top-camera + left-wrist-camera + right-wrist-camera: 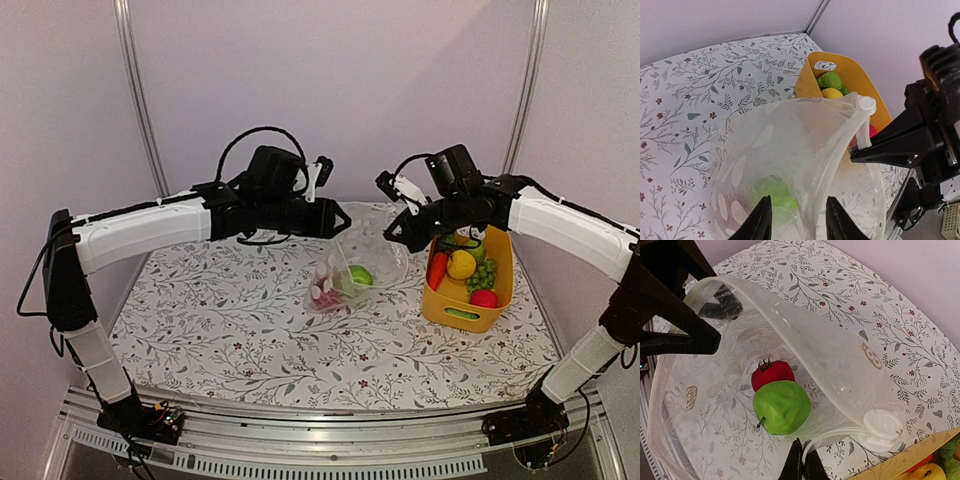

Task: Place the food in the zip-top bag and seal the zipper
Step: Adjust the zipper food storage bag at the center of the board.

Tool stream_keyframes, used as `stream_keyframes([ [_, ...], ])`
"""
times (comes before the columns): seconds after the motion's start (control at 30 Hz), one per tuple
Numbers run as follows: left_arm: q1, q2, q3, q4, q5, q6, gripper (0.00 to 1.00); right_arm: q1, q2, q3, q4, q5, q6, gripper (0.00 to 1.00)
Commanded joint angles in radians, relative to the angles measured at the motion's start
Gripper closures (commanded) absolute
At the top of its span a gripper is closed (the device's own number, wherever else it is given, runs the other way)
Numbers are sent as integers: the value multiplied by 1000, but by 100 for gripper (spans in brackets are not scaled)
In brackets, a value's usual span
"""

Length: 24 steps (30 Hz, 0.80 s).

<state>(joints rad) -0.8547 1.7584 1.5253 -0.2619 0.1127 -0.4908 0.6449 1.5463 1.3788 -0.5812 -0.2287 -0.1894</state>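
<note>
Two toy fruits, a green apple and a red round fruit, lie touching at the bottom of the zip-top bag, which gapes open at mid-table. The right gripper is pressed together on its mouth edge beside a white tab. The left gripper stands spread, with the bag's rim running between its fingers. Just beside, the yellow bin holds a carrot, lemon and grapes.

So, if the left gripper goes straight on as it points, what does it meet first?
Probably the zip-top bag, whose edge runs inside the open left gripper; the green apple lies deeper.
</note>
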Motion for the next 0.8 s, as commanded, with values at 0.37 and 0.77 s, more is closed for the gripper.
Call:
stream_keyframes([
  [0.37,-108,60,181,-374,-287,-77,66,-26,-11,77,-3,-87,153,100],
  [0.77,-91,97,250,-346,-322,3,100,-69,-14,112,-50,-83,171,69],
])
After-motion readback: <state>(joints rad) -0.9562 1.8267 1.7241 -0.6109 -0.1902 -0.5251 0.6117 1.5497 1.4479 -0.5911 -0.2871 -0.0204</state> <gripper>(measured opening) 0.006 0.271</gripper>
